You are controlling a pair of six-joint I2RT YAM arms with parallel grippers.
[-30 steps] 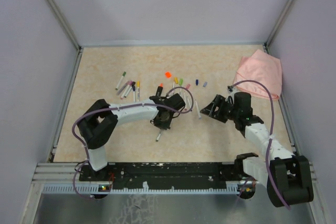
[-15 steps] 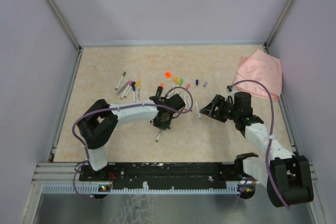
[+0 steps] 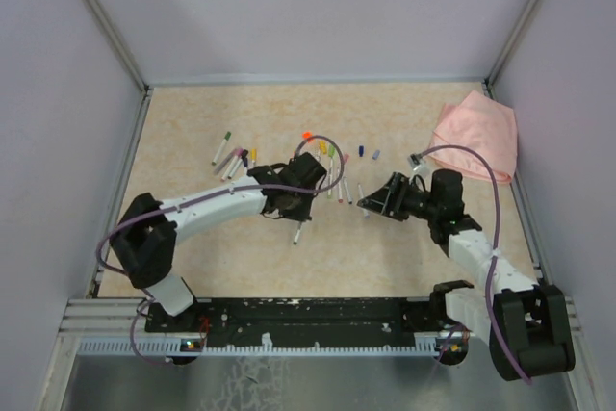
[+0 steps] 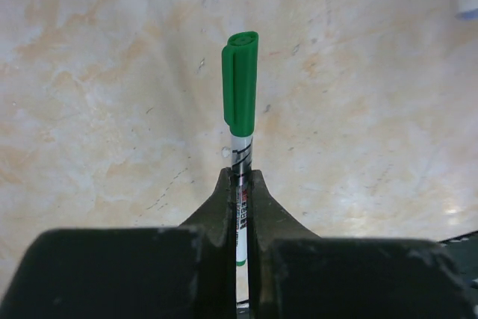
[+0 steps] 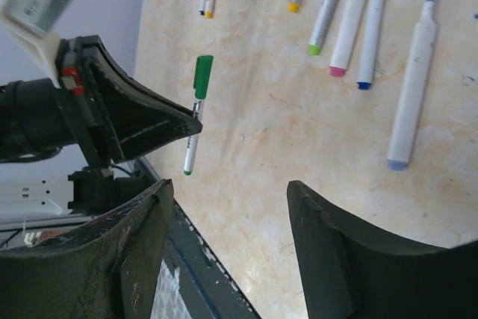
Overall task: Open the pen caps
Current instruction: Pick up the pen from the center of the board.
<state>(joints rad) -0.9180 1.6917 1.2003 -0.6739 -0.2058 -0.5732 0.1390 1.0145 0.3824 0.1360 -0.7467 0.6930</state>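
Note:
My left gripper (image 4: 240,177) is shut on a slim white pen (image 4: 240,156) just below its green cap (image 4: 240,84), holding it off the table. In the top view this gripper (image 3: 289,197) is mid-table with the pen's tail (image 3: 297,232) sticking out toward me. My right gripper (image 5: 231,187) is open and empty, just right of the held pen (image 5: 193,136), whose green cap (image 5: 202,76) is on. In the top view the right gripper (image 3: 373,203) faces left toward the left gripper.
Several capped pens (image 3: 233,157) lie at the back left and uncapped white barrels (image 3: 332,161) in the middle. Loose caps lie behind them: orange (image 3: 308,136), blue (image 3: 361,151), grey (image 3: 375,154). A pink cloth (image 3: 476,130) lies at the back right.
My left arm has swung back and stretched out, carrying the held pen a little away from me. My right gripper has risen a little.

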